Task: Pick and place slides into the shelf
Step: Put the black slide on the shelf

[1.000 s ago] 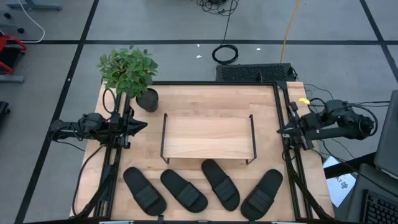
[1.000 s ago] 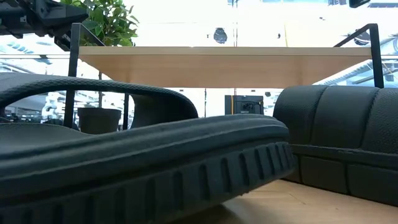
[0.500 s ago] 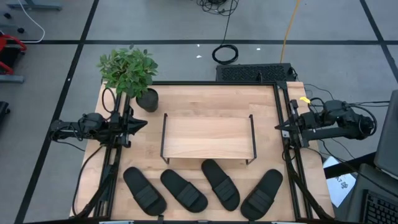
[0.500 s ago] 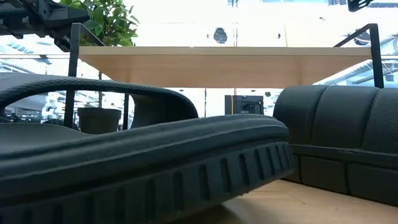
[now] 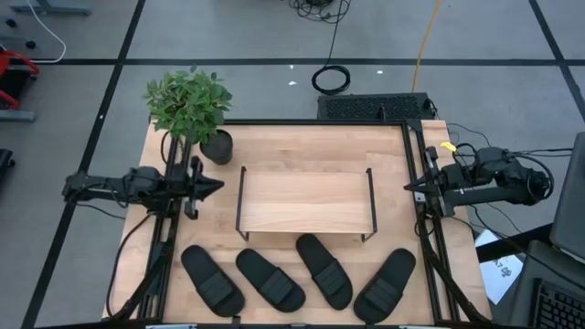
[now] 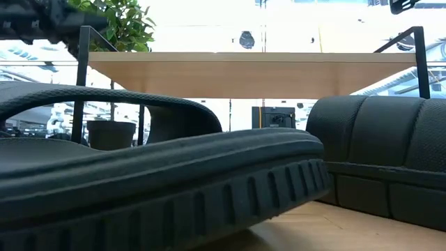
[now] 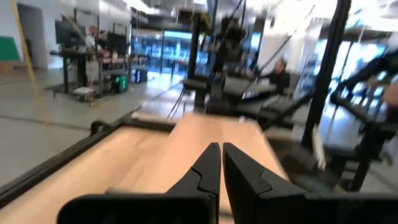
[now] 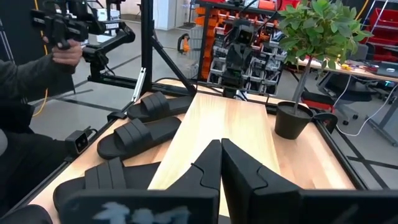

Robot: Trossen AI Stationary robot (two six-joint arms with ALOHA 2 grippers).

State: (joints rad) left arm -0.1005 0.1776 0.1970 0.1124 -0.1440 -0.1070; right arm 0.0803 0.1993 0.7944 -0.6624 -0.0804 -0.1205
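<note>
Left gripper: we see the left gripper point(image 5: 212, 185) closed and empty at the table's left edge, tips pointing to 3 o'clock toward the shelf point(image 5: 306, 202).
Right gripper: the right gripper point(image 5: 411, 189) is closed too, holding nothing, at the right edge, pointing to 9 o'clock.
Slides: all four slides point(image 5: 300, 278) lie in a row along the near edge, none on the shelf yet.
Direction: from the left gripper, the leftmost slide point(image 5: 211, 280) lies at about 6 o'clock; from the right gripper, the rightmost slide point(image 5: 385, 285) lies at about 7 o'clock.
Long axis: we read the left three as running 11 to 5, the rightmost 1 to 7.
Nearer arm: each arm is nearer its own end slide, we judge.
Pose: both arms level above the table, forearms reaching inward.
</note>
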